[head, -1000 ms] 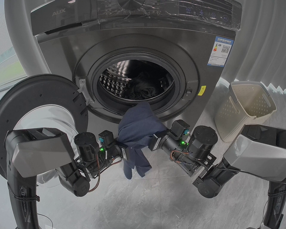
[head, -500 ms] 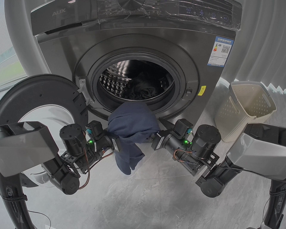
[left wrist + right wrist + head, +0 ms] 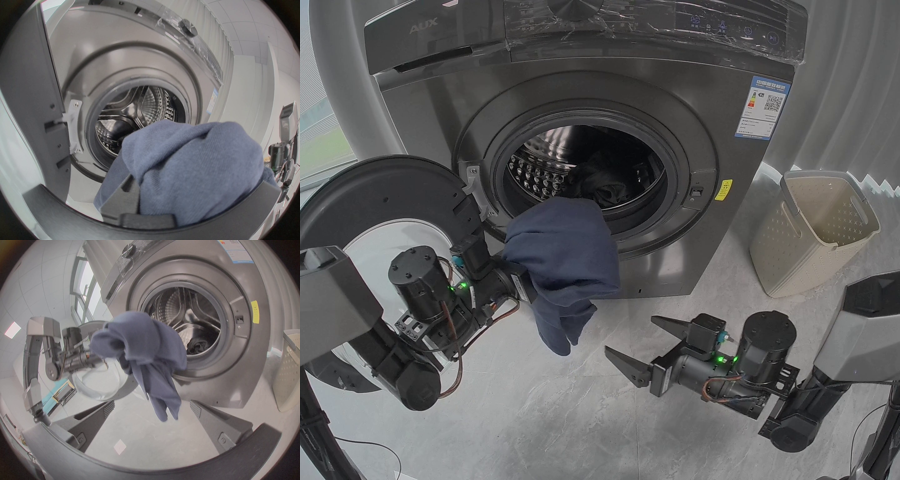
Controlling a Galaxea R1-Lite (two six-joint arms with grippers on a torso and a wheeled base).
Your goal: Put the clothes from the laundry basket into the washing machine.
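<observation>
Letting go of the navy knit garment (image 3: 565,250), the right gripper (image 3: 634,342) has dropped back low over the floor, jaws spread wide and empty. The left gripper (image 3: 519,286) alone now clamps the cloth and has swung it up to the lower left lip of the washing machine (image 3: 675,94) opening, its tail hanging outside. Dark clothes lie in the drum (image 3: 550,169). The laundry basket (image 3: 794,187) looks empty, so this is probably the last piece.
</observation>
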